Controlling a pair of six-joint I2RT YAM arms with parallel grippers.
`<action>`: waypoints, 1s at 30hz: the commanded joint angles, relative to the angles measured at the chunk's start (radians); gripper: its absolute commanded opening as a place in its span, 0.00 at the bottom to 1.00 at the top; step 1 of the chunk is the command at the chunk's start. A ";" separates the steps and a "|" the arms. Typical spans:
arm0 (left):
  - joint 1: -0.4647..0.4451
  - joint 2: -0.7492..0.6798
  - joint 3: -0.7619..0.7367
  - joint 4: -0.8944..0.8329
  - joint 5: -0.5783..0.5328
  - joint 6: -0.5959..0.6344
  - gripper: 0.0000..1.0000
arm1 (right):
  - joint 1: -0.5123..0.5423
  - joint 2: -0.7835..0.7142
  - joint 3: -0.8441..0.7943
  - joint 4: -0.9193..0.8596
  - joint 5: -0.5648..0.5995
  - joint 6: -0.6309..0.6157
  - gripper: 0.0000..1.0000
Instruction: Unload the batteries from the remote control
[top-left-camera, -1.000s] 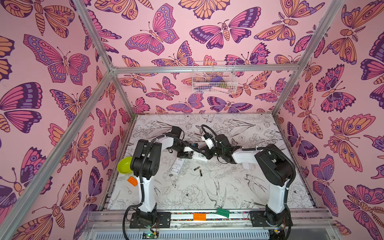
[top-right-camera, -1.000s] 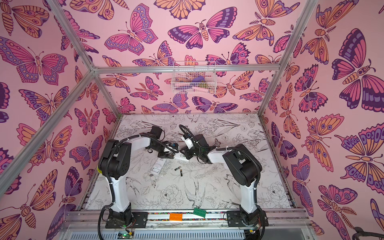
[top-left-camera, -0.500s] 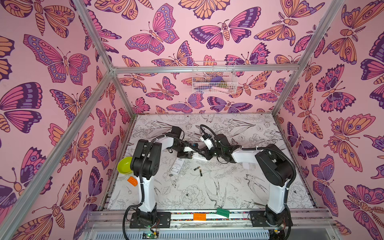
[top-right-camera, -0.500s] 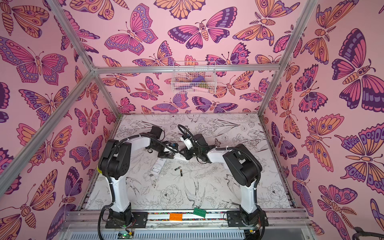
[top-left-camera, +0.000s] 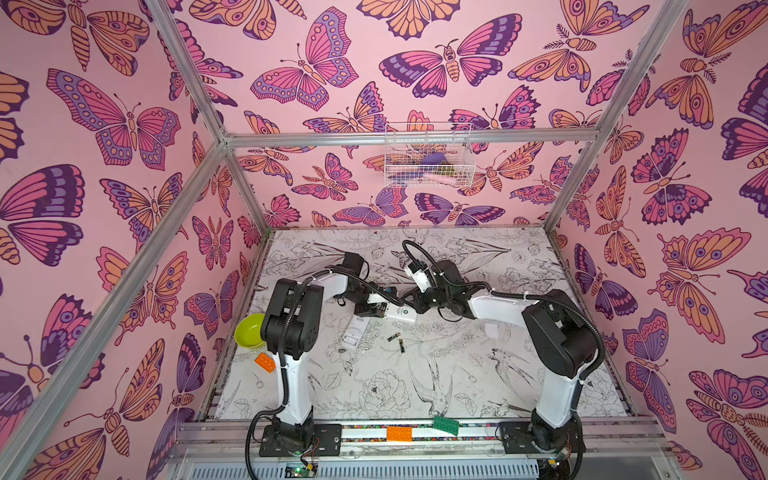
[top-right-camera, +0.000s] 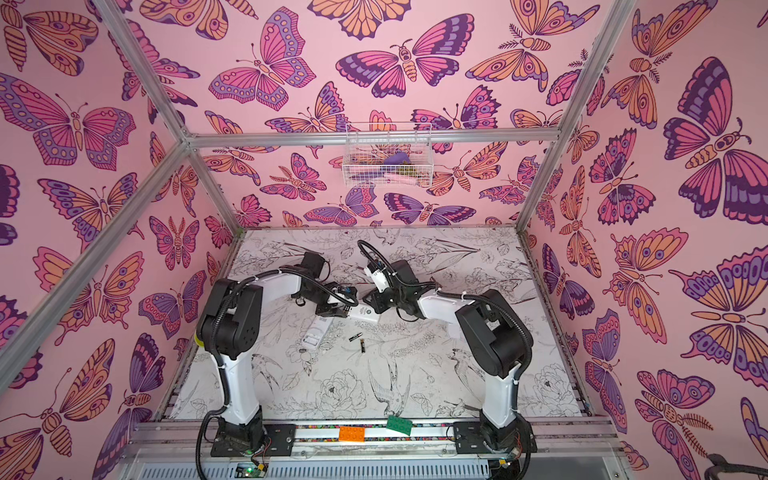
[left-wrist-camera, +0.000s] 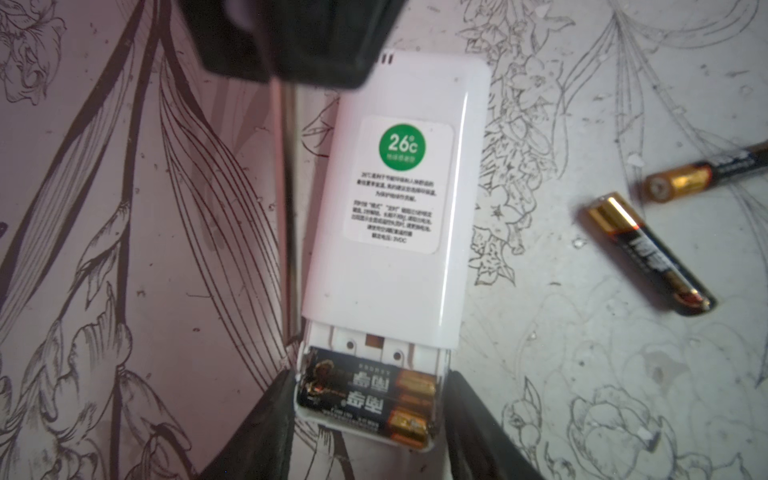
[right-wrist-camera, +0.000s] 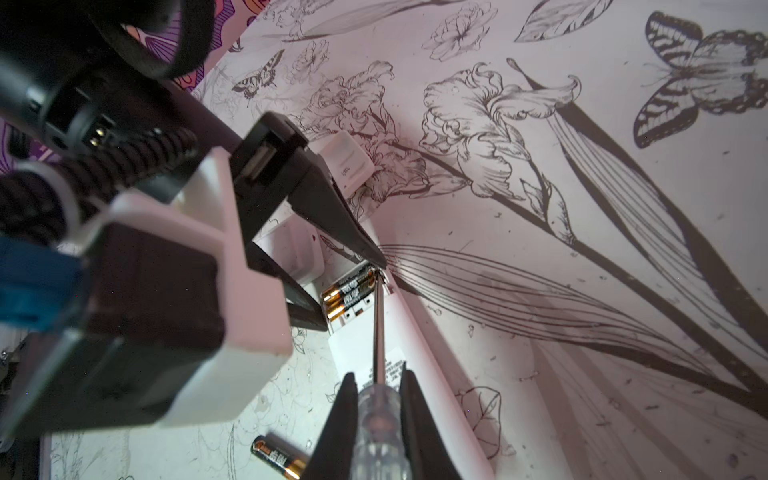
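The remote (left-wrist-camera: 395, 208) is clamped at its open end between the fingers of the left gripper (left-wrist-camera: 368, 415); two batteries (left-wrist-camera: 365, 395) are seen side by side inside the uncovered compartment; a screwdriver (right-wrist-camera: 377, 332) is gripped by its clear handle in the closed right gripper (right-wrist-camera: 379, 411), and its tip is close to the end of the batteries in the compartment; two loose batteries (left-wrist-camera: 648, 253) are found lying on the table (top-left-camera: 374, 390) near the remote, close together but not touching; in both top views a second remote (top-left-camera: 354, 334) is seen lying flat just beside the left gripper.
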 joint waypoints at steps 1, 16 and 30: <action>-0.016 0.046 -0.043 -0.057 -0.097 0.008 0.54 | 0.010 0.021 0.053 -0.057 0.006 -0.046 0.00; -0.019 0.047 -0.044 -0.053 -0.102 0.007 0.54 | 0.022 0.071 0.066 -0.063 0.043 -0.060 0.00; -0.019 0.047 -0.043 -0.053 -0.104 0.007 0.55 | 0.065 0.079 0.053 -0.096 0.093 -0.059 0.00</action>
